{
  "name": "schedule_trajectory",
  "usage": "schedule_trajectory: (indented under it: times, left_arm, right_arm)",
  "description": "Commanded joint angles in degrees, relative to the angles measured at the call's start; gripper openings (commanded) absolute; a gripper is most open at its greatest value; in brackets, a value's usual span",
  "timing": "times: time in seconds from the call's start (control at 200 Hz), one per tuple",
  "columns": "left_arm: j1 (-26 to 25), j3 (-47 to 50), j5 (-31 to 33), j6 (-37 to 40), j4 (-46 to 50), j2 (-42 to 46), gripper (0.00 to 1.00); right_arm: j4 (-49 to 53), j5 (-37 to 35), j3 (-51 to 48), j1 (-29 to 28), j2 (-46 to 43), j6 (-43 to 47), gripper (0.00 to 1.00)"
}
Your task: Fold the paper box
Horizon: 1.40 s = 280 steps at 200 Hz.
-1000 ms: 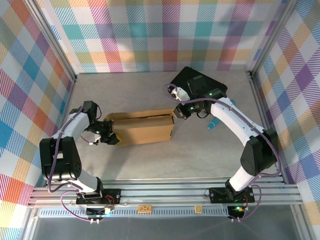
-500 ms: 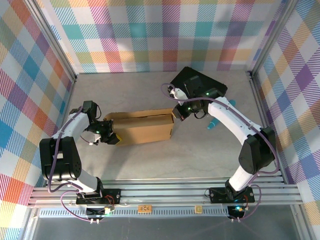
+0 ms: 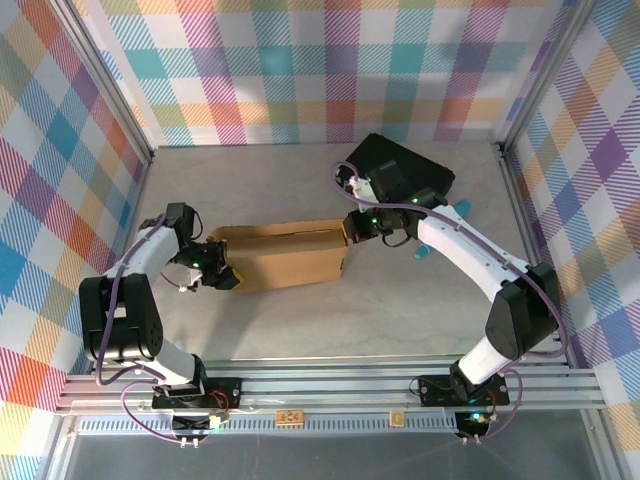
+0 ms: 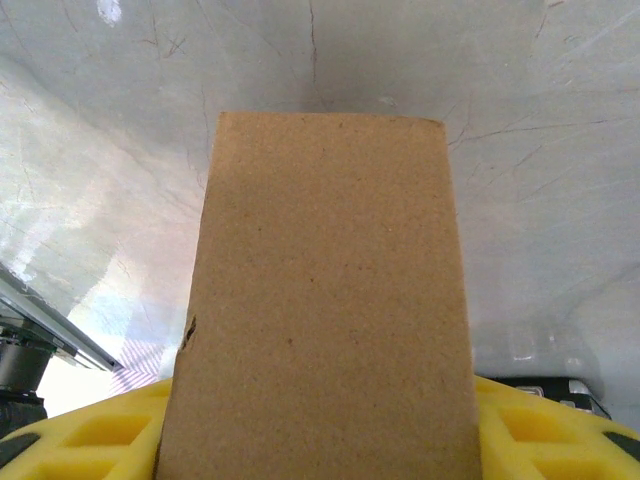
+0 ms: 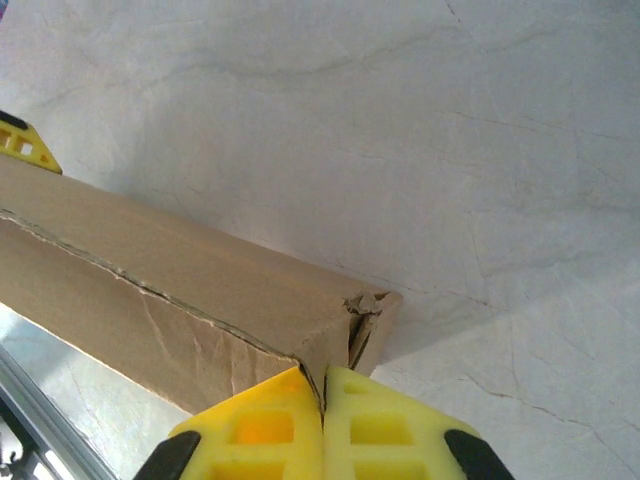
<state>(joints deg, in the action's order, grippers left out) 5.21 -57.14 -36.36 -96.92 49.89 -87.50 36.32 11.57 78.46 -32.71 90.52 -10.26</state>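
**Box held at both ends on the grey table**

Checked walls in pastel colours close in the grey table (image 3: pixel 300 320) on three sides. Near its middle lies the cardboard box (image 3: pixel 285 255), folded into a long, shallow brown block with its length running left to right. Behind its right end, towards the back wall, a black case (image 3: pixel 405 172) lies flat and askew.

Both arms reach in from the near rail. The left gripper (image 3: pixel 215 268) is at the box's left end, and its wrist camera shows the brown cardboard (image 4: pixel 325 300) running straight out between the yellow fingers (image 4: pixel 90 440), so the jaws are grasping that end. The right gripper (image 3: pixel 352 228) sits at the box's far right corner. Its yellow fingers (image 5: pixel 260 435) are clenched tight together against the slightly torn corner of the box (image 5: pixel 170 300). Whether a thin edge of cardboard is caught between them, I cannot make out.

Beneath that arm's forearm a small blue thing (image 3: pixel 425 248) lies on the table.
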Motion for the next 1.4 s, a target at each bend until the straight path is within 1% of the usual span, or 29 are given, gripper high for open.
schedule_trajectory:
  times: [0.0, 0.17, 0.535, 0.775, 1.135, 1.27, 1.34, 1.395]
  left_arm:
    - [1.10, 1.63, 10.08, -3.91, -0.03, 0.05, 0.10]
    - [1.11, 2.14, 9.83, -4.45, -0.91, -0.03, 0.10]
    - [1.09, 1.77, 9.73, -4.41, -1.15, -0.47, 0.10]
    - [1.11, 1.69, 9.64, -4.41, -1.11, -0.65, 0.10]
    - [1.20, 1.99, 9.55, -4.88, -1.82, -0.91, 0.10]
    - [1.20, 2.39, 9.33, -5.03, -2.38, -0.91, 0.10]
    - [1.20, 2.61, 9.12, -5.03, -2.60, -0.83, 0.11]
    - [1.15, 3.02, 8.94, -5.04, -3.39, -0.66, 0.16]
  right_arm:
    - [-1.02, 1.34, -0.93, -1.18, -0.61, -5.51, 0.00]
    - [-1.45, -0.19, -1.41, -2.65, -0.48, -7.16, 0.00]
    - [-6.33, -3.31, -7.14, -3.76, -1.80, -8.10, 0.00]
    - [-6.43, -4.34, -8.43, -4.27, -2.01, -9.59, 0.00]
    - [-7.16, -7.85, -13.69, -5.85, -6.29, -10.53, 0.00]
    - [-9.32, -8.74, -16.40, -6.56, -7.54, -11.42, 0.00]
    - [-11.17, -9.21, -17.52, -7.07, -7.51, -11.79, 0.00]
    - [-11.80, -10.08, -17.72, -7.43, -6.93, -11.88, 0.00]
